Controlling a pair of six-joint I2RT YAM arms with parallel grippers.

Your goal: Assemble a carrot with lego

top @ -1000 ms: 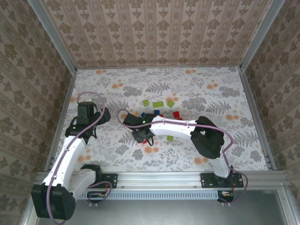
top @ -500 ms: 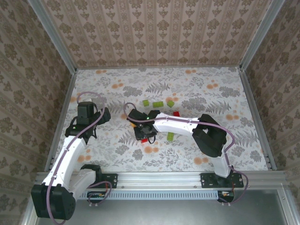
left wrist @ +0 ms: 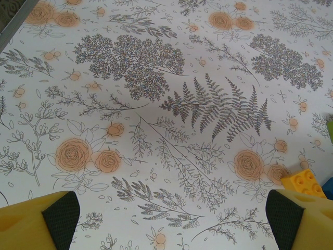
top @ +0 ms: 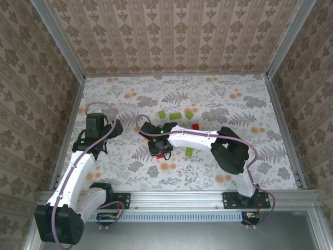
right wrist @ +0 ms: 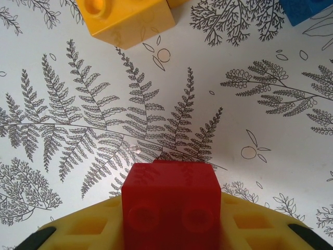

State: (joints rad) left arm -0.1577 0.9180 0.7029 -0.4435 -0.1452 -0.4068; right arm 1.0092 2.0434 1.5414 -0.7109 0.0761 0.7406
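My right gripper [right wrist: 169, 237] is shut on a red lego brick [right wrist: 169, 200], low over the flowered table near its middle [top: 160, 148]. Just beyond it lie an orange-yellow brick [right wrist: 130, 18] and a blue brick [right wrist: 307, 9]. My left gripper [left wrist: 171, 229] hangs open over bare table at the left [top: 99, 130], nothing between its fingers [left wrist: 60, 219]. An orange-yellow brick [left wrist: 304, 182] shows at the right edge of the left wrist view. The carrot, as a joined stack, is out of view.
Three green bricks [top: 176, 115] lie in a row beyond the right arm, with a red brick [top: 195, 126] beside it and a green brick [top: 190, 151] on its near side. Patterned walls and metal rails [top: 281, 125] bound the table.
The right forearm has swung a little toward the far side and now covers the blue and orange bricks seen earlier in the top view. The left arm has not moved.
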